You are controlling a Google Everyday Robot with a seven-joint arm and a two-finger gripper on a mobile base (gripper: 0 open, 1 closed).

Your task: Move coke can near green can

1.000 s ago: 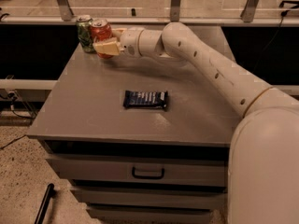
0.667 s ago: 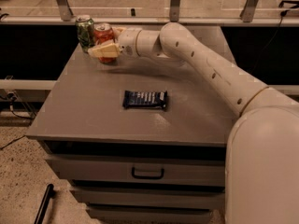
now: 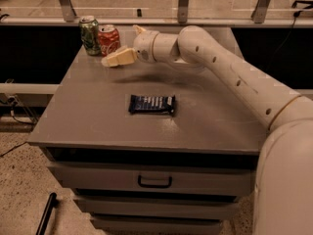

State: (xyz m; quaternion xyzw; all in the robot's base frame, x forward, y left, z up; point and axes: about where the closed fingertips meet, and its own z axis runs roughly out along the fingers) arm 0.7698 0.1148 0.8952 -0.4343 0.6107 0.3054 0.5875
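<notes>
Bench [image 3: 98,111], far left corner: gripper [image 3: 123,45] spread open and empty just beside upright coke can [image 3: 108,39], which stands right next to green can [image 3: 89,35]; placement looks done, so next comes a retreat over open mid-bench, clear of the far edge.

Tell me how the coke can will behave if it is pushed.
The coke can stands upright and narrow, so a high push would probably tip it, and then it would likely roll. The green can close beside it might block it. The gripper, open, hangs just beside the coke can, apart from it.
</notes>
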